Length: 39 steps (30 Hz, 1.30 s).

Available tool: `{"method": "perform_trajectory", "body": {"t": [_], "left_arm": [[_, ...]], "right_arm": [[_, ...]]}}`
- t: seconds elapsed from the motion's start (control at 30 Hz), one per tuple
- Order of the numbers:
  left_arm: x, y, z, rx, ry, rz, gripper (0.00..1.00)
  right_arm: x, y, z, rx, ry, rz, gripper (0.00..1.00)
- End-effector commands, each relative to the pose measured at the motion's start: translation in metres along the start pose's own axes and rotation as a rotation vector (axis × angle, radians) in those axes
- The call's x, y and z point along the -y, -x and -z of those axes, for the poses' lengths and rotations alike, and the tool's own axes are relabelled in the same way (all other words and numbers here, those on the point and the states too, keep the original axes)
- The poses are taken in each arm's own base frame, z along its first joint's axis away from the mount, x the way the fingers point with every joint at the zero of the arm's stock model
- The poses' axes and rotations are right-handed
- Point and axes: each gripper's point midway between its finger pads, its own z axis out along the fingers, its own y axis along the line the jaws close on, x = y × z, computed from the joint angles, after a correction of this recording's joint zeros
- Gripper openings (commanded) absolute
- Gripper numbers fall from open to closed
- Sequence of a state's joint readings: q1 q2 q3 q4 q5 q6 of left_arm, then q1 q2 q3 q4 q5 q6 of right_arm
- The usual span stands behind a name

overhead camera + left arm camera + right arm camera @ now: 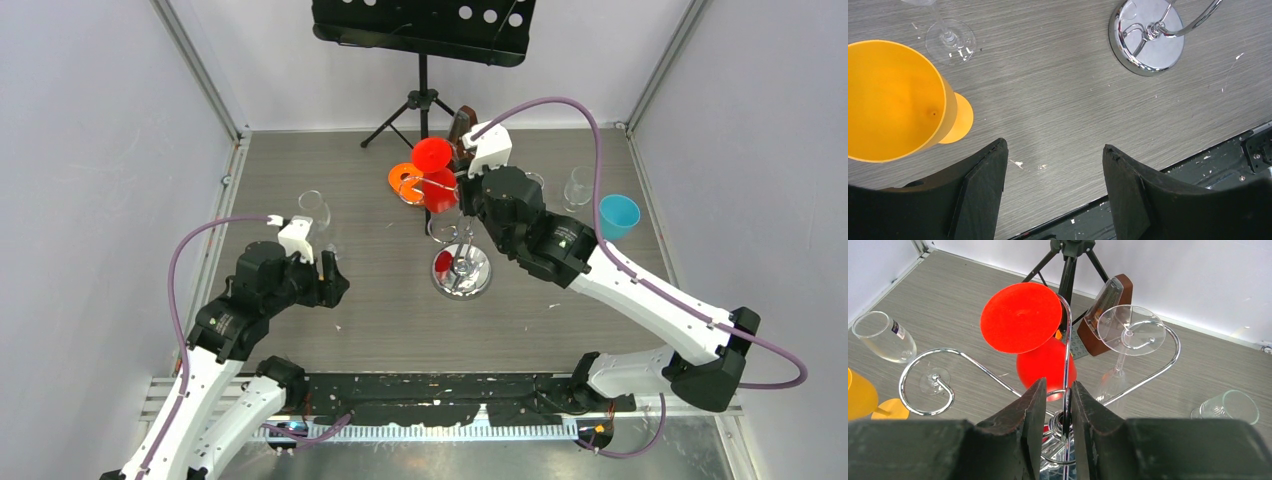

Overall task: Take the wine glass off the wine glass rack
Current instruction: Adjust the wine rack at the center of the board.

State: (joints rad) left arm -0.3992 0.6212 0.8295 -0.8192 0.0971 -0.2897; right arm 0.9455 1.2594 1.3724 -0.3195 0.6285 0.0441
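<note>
Your right claw point(1058, 387) sits narrow astride the post of the wine glass rack point(1148, 50), left claw point(1054, 147) wide, so I'd pinch the hanging red wine glass point(1020, 317) by its stem: looks light, slick, crackable.

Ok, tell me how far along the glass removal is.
Nothing clearly done: the red wine glass and a clear wine glass hang on the wine glass rack. In hand: the right gripper straddles the rack's post; the left gripper hovers open. Left: grip and lift a glass.
</note>
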Motion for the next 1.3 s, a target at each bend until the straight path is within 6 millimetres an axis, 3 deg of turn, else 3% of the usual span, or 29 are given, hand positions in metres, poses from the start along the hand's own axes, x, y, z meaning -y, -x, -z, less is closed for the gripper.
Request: {"method": "perform_trajectory", "body": {"t": [0.0,0.2,0.33,0.8,1.03,1.13,1.27], "left_arm": [[0.000,0.013,0.000,0.052,0.002,-0.021,0.69],[-0.001,0.012,0.000,0.050,0.008,-0.024,0.68],[-0.002,0.011,0.000,0.049,0.012,-0.025,0.68],[-0.002,0.012,0.001,0.058,0.012,-0.026,0.69],[0.000,0.012,0.002,0.065,0.000,-0.027,0.68],[0.000,0.013,0.004,0.073,-0.002,-0.025,0.69],[0.002,0.014,0.006,0.085,-0.013,-0.024,0.69]], "right_arm": [[0.006,0.014,-0.002,0.063,-0.029,-0.039,0.30],[0.007,0.008,-0.004,0.058,-0.030,-0.032,0.20],[0.008,0.007,-0.003,0.074,-0.024,-0.038,0.06],[-0.007,0.012,0.022,0.216,0.256,0.019,0.06],[-0.030,0.024,0.036,0.282,0.475,0.148,0.06],[-0.047,0.023,0.045,0.305,0.606,0.206,0.06],[-0.055,0.021,0.050,0.317,0.717,0.253,0.06]]}}
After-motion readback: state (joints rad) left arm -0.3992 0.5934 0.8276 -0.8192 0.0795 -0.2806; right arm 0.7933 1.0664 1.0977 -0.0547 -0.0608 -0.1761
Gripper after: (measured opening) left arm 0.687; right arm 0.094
